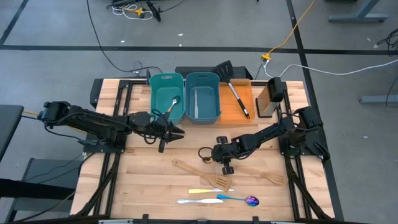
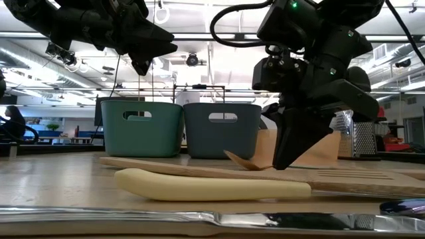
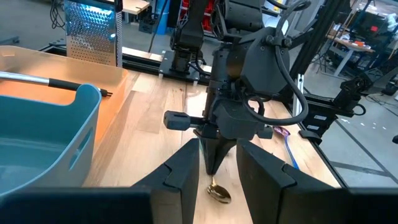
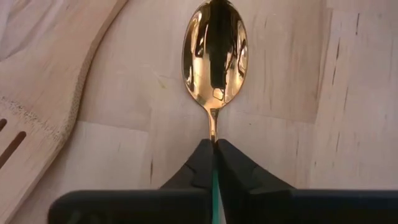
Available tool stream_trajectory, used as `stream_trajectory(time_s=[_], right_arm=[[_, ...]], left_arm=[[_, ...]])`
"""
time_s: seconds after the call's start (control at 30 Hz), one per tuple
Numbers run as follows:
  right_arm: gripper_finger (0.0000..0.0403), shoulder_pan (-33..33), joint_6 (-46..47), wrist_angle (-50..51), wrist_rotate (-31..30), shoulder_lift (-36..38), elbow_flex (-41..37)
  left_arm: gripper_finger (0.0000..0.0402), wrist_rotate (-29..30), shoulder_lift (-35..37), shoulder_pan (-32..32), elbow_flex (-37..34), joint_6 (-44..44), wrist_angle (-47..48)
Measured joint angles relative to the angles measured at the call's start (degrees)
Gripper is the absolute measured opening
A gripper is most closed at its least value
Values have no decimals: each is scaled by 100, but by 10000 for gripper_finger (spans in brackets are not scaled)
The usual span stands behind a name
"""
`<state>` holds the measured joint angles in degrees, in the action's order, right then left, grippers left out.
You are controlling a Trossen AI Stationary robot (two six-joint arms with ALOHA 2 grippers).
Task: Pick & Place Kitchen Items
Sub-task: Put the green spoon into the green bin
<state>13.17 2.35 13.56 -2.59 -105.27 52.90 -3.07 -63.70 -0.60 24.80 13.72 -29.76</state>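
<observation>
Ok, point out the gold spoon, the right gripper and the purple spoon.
gold spoon (image 4: 213, 46): right wrist view, on its bowl.
right gripper (image 4: 214, 155): right wrist view, between the fingertips shut on the spoon's handle.
purple spoon (image 1: 252, 201): high view, on its bowl.

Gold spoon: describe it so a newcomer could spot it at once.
Find the two teal bins at the table's far edge, then come forward to the right gripper at mid-table. The gold spoon lies there, its handle pinched between the shut fingers. It is the only shiny gold utensil; the wooden spatula beside it is pale.
</observation>
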Motion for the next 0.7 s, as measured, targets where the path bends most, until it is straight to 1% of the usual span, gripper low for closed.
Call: stream_trajectory(time_s=[0.47, 0.7], right_arm=[[11, -4, 4, -117, -202, 169, -19], [11, -24, 2, 11, -493, 458, -40]], left_arm=[[114, 0, 0, 0, 0, -1, -2], [114, 0, 0, -2, 0, -1, -2]])
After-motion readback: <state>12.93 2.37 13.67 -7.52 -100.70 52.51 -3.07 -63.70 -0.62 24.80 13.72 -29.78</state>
